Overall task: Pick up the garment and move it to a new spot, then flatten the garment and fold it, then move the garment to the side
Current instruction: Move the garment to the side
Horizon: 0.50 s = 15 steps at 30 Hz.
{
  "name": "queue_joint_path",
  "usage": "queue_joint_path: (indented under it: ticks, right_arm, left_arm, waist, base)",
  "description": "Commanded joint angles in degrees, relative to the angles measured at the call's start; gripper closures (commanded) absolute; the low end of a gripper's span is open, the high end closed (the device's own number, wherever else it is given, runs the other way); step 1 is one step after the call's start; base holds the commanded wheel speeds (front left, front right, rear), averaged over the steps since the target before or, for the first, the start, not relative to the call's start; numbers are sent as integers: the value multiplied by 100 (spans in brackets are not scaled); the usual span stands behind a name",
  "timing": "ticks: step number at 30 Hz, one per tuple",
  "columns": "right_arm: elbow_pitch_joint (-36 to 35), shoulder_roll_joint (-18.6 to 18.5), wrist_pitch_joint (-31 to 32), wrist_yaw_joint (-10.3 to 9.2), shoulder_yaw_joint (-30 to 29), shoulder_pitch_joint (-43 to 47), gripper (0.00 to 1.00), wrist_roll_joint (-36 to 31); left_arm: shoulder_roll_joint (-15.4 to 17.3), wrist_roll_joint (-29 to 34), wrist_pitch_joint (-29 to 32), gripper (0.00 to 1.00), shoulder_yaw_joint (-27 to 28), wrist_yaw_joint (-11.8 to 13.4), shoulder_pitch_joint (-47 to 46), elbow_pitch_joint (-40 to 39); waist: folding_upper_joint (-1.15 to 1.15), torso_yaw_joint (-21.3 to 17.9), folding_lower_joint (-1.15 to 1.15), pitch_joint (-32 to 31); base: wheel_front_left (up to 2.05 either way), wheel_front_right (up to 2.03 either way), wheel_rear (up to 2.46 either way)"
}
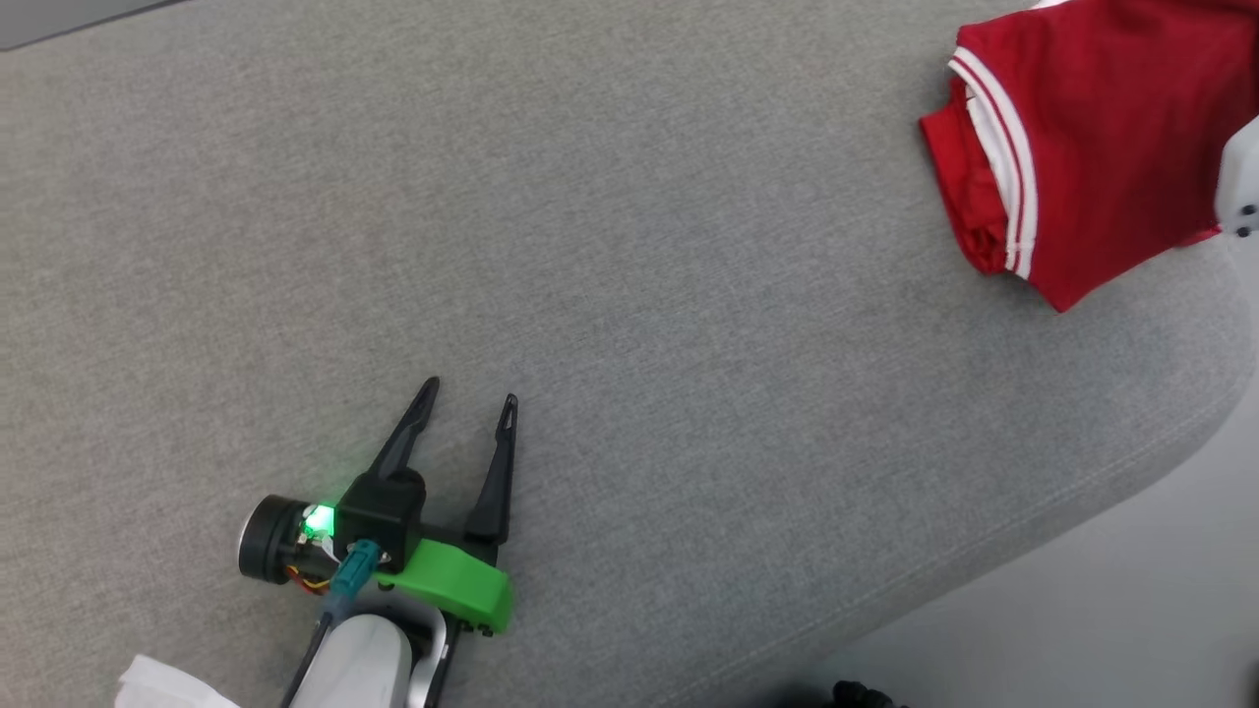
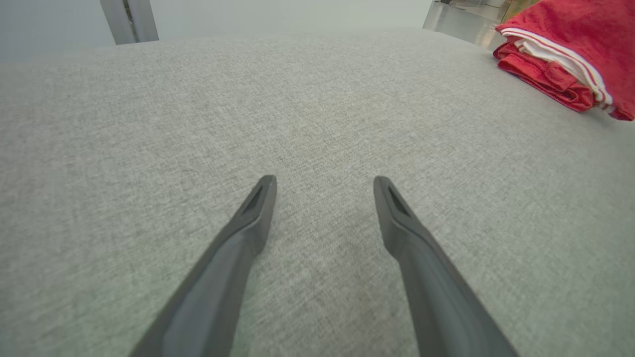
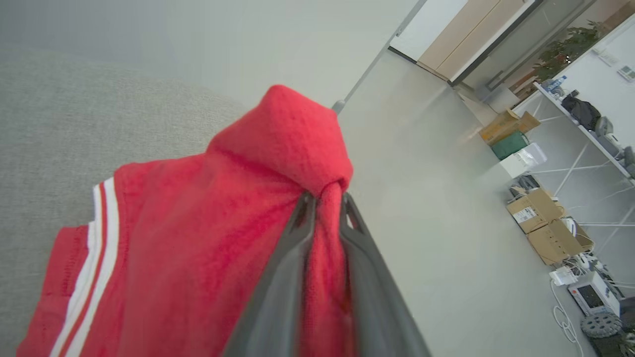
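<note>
surface: tabletop (image 1: 689, 295) covered in grey woven fabric, rounded corner at the near right
room: pale smooth floor (image 3: 436, 198) beyond the right edge; glass door and wood panelling far off; white shelf along the wall with blurred clutter
garment (image 1: 1102, 147): one, red with white striped trim, folded in layers, at the far right of the tabletop close to its edge; also seen from the left wrist (image 2: 570, 29) and right wrist (image 3: 198, 238)
left tool (image 1: 470, 390): near left of centre, fingers spread wide and gripping nothing, low over bare fabric (image 2: 323, 179), well apart from the garment; green light lit at its base
right tool (image 3: 327, 198): fingers nearly together, pinching a bunched fold of the garment that rises between them
right arm (image 1: 1237, 177): pale casing at the far right edge, over the garment
count, tools: two
count, cardboard boxes (image 3: 533, 210): at least three, on the floor to the right
count, plant (image 3: 565, 54): one, far right
white crumpled item (image 1: 167, 683): one, near left edge, cannot tell what
</note>
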Motion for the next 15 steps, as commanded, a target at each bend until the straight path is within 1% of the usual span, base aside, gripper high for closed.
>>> queue_joint_path:
  ticks: [1, 4, 8, 11, 13, 15]
  right_arm:
    - [28, -69, 33, -12, -208, -71, 0, -152]
    - [-72, 59, -159, -12, -717, -75, 0, -359]
    - [-336, 441, -503, -12, -1206, 64, 0, -586]
    - [-538, 896, -678, -12, -1277, 109, 0, -502]
    - [-701, 1144, -724, -12, -1153, 177, 0, -392]
    - [-1044, 1391, -729, -12, -962, 274, 0, -185]
  left_arm:
    - [45, 34, 0, 0, 52, -15, -99, 38]
    - [46, 18, 0, 0, 83, -17, -136, 43]
    - [47, -47, 0, 0, 118, 27, -132, 8]
    - [43, -118, 0, 0, 153, 89, -87, -5]
    - [42, -141, 0, 0, 191, 138, -51, -16]
    - [42, -181, 0, 0, 237, 195, -24, -31]
  waist:
    - [-1, 179, 0, 146]
    - [-1, 252, 0, 141]
    - [-1, 330, 0, 51]
    - [-1, 392, 0, -77]
    - [-1, 446, 0, -172]
    - [-1, 516, 0, -273]
  base:
    - [0, 0, 0]
    - [0, 0, 0]
    - [0, 0, 0]
    - [0, 0, 0]
    - [0, 0, 0]
    - [0, 0, 0]
